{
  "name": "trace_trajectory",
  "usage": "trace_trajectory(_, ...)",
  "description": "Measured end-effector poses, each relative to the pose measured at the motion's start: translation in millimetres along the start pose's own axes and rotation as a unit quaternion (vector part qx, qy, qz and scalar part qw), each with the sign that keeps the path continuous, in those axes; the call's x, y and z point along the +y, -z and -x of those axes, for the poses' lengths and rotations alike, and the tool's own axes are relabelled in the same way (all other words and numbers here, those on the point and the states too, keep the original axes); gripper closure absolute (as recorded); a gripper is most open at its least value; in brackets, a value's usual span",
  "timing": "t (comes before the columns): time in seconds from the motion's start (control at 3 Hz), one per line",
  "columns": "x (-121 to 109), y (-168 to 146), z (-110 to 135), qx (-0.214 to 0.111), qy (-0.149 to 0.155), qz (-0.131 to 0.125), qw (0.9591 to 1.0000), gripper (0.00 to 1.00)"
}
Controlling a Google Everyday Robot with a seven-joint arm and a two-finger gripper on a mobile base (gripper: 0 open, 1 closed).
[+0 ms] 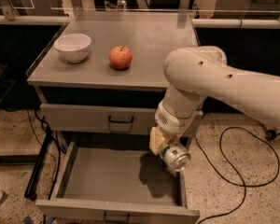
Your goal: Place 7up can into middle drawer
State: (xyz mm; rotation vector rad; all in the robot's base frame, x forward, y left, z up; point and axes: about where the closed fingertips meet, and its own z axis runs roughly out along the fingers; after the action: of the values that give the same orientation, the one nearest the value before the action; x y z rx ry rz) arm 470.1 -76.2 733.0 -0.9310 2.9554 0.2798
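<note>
My gripper (pixel 170 152) is shut on the 7up can (pixel 175 157), a silver can held tilted with its end toward the camera. It hangs above the right part of the open middle drawer (pixel 107 176), near the drawer's right wall. The drawer is pulled out, grey inside, with nothing in it, and a small black handle (pixel 115 216) shows on its front. The can's shadow falls on the drawer floor to its left. My white arm (pixel 210 87) comes in from the right.
The closed drawer front (pixel 98 118) with a black handle sits above. On the cabinet top (pixel 144 41) are a white bowl (pixel 73 46) and a red apple (pixel 120 57). A black cable (pixel 242 171) loops on the speckled floor at right.
</note>
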Motion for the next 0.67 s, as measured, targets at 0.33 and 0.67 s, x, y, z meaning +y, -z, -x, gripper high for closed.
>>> trace_trajectory(0.33,3.7,-2.9,-0.9,0.002,0.001,0.004,1.0,1.0)
trace_trajectory(0.67,5.4,-4.8,-1.8,0.005,0.003,0.005,1.0,1.0)
